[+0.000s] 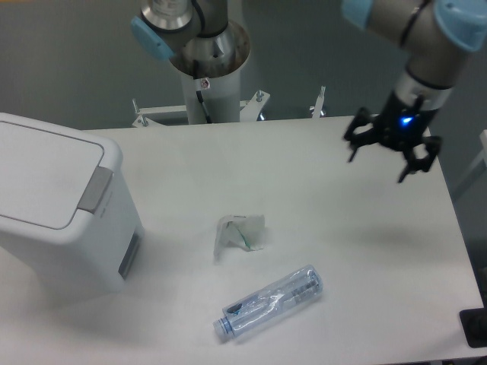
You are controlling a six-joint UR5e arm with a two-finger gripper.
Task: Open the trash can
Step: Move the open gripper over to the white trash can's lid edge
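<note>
Trash can: stood at the left edge of the table, large, white and boxy, its flat lid down.
Push tab: grey, sat at the lid's right rim, facing the table's middle.
Gripper: hung above the table's far right part, black fingers spread wide with nothing between them, a blue light lit on its body; well apart from the trash can.
Crumpled wrapper: clear plastic with a green mark, lay near the table's middle.
Plastic bottle: clear, lay on its side near the front edge, just below the wrapper, cap end pointing lower left.
Arm base: stood behind the table's far edge.
</note>
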